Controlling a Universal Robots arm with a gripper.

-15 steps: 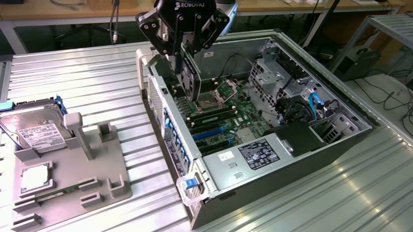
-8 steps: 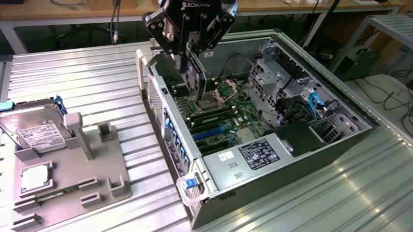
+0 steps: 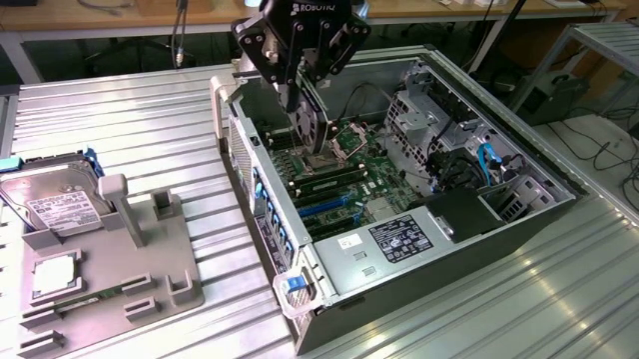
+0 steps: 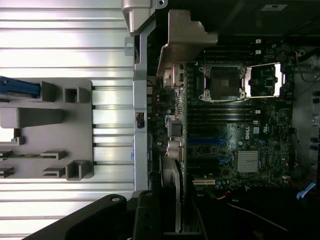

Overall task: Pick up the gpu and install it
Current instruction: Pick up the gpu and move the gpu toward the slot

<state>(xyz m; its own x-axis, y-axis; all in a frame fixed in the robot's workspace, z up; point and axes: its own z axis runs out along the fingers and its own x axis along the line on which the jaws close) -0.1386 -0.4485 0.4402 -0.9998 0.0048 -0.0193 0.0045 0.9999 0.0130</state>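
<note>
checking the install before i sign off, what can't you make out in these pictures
1. Exterior view: the lower edge of the graphics card where it nears the circuit board, lost among dark parts; seated or not, cannot tell.
2. Exterior view: everything above the gripper, cut off by the picture's top edge.
3. Wrist view: the card's flat faces, seen edge-on.
4. Exterior view: the print on the label of the hard drive, too small.
</note>
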